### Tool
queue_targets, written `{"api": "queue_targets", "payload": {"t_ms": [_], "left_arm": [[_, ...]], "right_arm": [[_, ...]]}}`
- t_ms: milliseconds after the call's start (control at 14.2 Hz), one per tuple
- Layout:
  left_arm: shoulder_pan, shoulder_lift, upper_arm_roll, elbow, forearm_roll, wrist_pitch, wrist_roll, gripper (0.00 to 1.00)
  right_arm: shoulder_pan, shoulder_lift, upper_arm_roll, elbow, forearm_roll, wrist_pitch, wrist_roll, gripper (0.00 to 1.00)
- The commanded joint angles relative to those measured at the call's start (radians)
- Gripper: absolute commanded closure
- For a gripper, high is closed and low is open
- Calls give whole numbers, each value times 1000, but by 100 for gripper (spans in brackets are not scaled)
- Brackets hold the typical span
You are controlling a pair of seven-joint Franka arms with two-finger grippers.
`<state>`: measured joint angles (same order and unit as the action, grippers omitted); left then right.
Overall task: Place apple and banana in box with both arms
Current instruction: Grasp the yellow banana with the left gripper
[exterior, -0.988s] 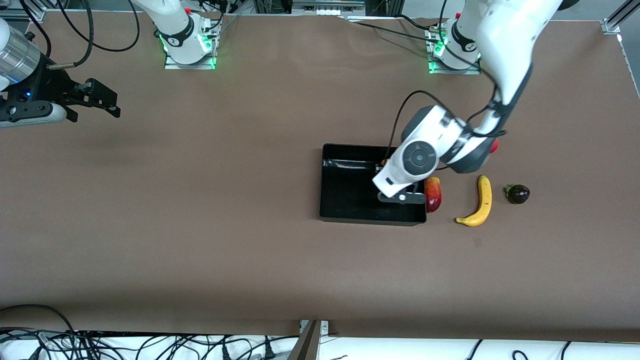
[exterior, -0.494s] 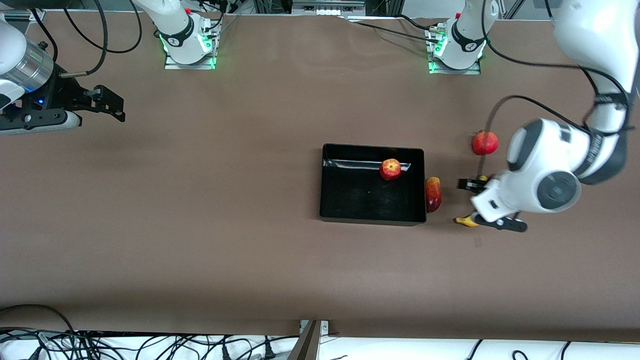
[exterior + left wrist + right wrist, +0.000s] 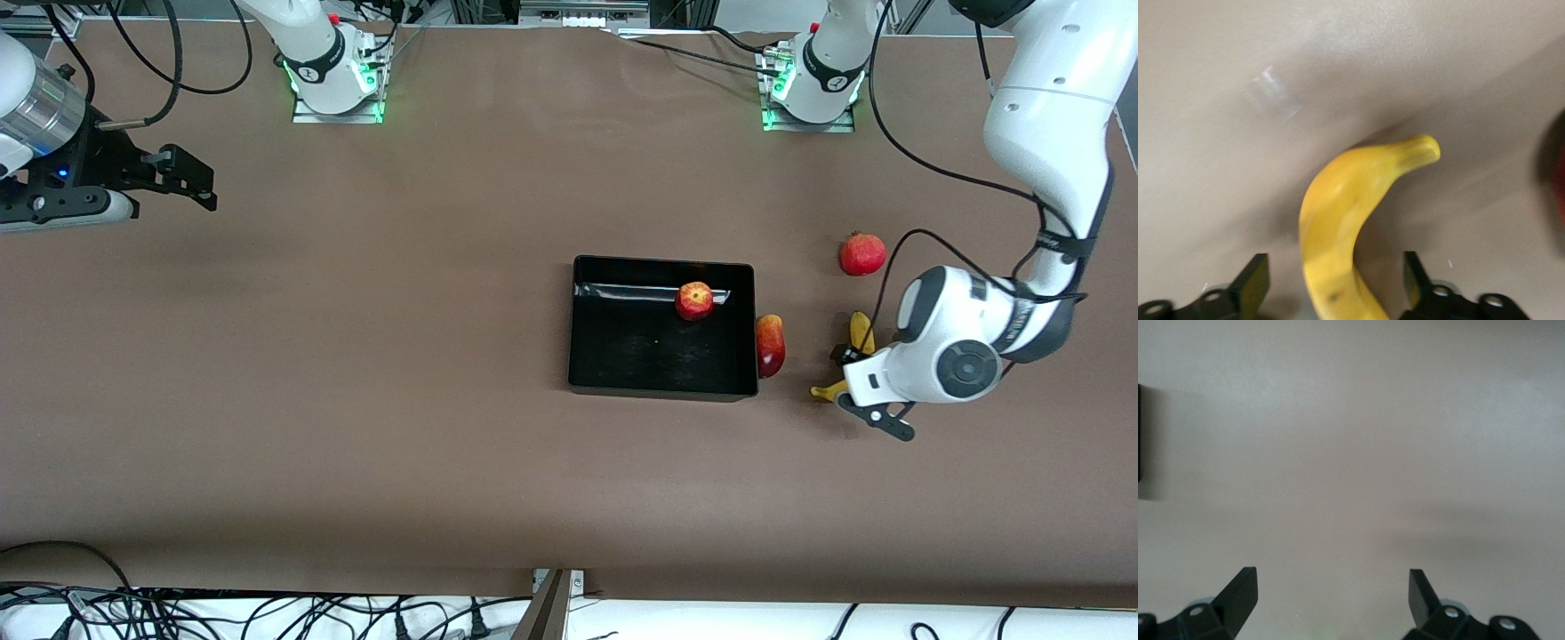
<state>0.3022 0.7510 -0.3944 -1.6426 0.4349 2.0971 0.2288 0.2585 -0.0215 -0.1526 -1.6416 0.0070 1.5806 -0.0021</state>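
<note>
Banana [image 3: 1338,227] curved, smooth, between parted left pincer [image 3: 1335,287] fingers, untouched; right pincer [image 3: 1332,597] wide, waiting.

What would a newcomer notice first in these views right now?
Probably the left end effector down at the table straddling the yellow banana, its fingers on either side but not yet touching it. Next, the black box mid-table with the apple already inside, by its wall nearest the bases. The right end effector waits open over bare table at the right arm's end.
</note>
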Motion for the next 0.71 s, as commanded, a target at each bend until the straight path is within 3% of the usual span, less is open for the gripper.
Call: {"api": "queue_targets", "payload": {"t_ms": [0,71,282,494,635], "left_arm": [[46,-6,-15,-60,31,60,29,92],[43,-12,-17,-60,31,54,32,100],[32,-54,-38,-40,28,-15,23,100],[32,-122,-131,38,-2,-194,-20,100],[26,-122,-213,130,-109,-331,-141,100]], "right_arm": [[-13,6,8,16,-15,-24,-7,0],[-13,6,10,16,-13,-21,-7,0],[-7,6,16,17,-13,-16,-2,0],[-8,6,15,16,-19,-21,-6,0],[-8,6,13,16,-30,-17,-3,0]]}}
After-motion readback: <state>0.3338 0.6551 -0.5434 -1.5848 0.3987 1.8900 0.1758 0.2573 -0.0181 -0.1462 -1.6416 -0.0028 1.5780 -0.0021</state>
